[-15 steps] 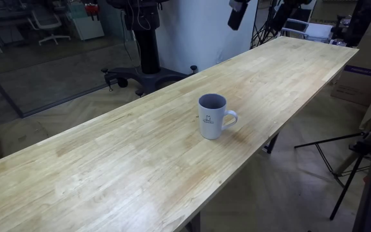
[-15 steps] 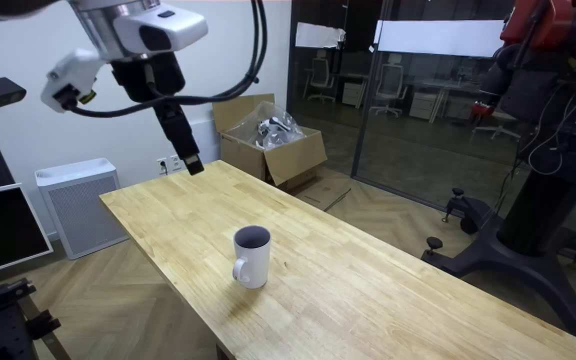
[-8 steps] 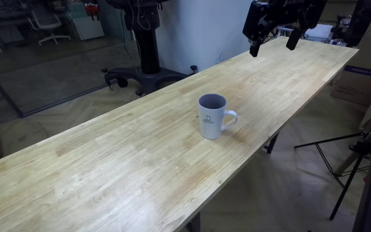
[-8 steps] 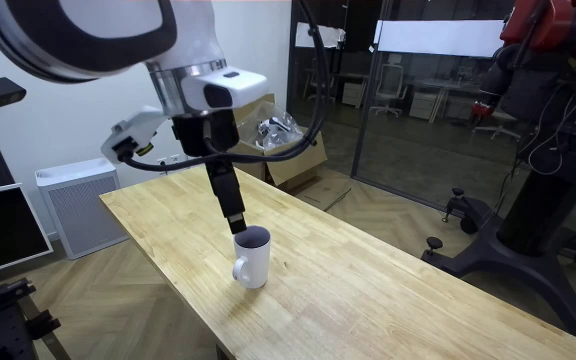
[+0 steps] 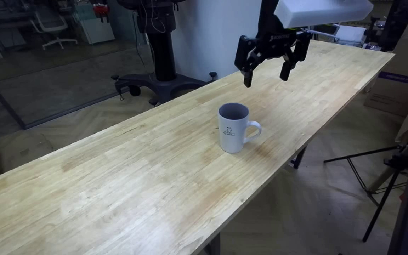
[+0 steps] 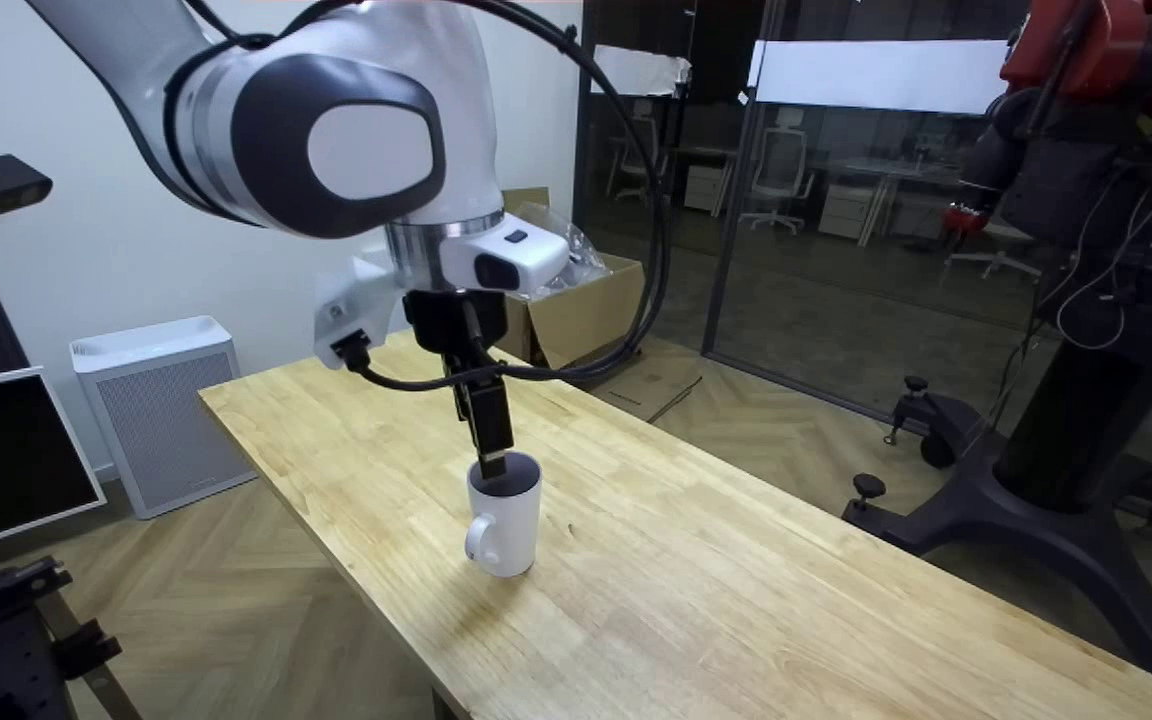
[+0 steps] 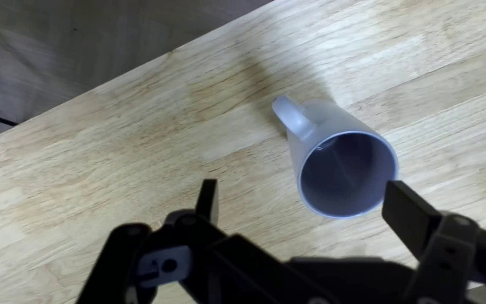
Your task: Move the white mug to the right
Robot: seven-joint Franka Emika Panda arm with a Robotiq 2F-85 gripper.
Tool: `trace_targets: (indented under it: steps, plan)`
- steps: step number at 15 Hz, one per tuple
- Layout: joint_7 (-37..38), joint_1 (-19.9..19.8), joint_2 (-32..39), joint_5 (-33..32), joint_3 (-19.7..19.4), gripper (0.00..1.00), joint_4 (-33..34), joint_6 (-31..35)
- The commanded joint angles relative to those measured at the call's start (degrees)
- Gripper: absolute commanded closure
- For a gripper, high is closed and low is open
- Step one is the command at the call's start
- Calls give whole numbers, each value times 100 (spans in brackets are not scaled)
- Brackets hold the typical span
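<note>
The white mug [image 5: 229, 137] stands upright on the wooden table [image 5: 136, 170], with a dark blue-grey inside and a loop handle. It also shows in an exterior view [image 6: 516, 530] and in the wrist view [image 7: 344, 177]. My gripper [image 5: 266, 80] is open and empty above the table, higher than the mug. In an exterior view the gripper [image 6: 493, 468] overlaps the mug's rim. In the wrist view the gripper [image 7: 303, 182] has its fingers wide apart; the right fingertip overlaps the rim's edge in the picture. No touch on the mug shows.
A table edge runs close to the mug's handle side. A black stand [image 5: 163, 71] stands on the floor beyond the opposite edge. A tripod [image 5: 377, 198] stands off the handle-side edge. An open cardboard box [image 6: 586, 315] stands beyond the table's end.
The arm has come into view over the table and lowered; the gripper has moved toward the mug and now hangs closer above it. The mug has not moved.
</note>
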Motion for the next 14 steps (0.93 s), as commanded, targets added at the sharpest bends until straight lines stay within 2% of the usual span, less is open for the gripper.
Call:
trace_targets:
  steps: [1,4,10,14]
  plan:
    - [-30,346,40,34,-332,0,38,-10]
    - [67,400,204,-120,-480,0,153,3]
    - [-529,398,981,407,-949,0,678,-223]
    - [-1049,426,1523,761,-1037,0,1102,-401]
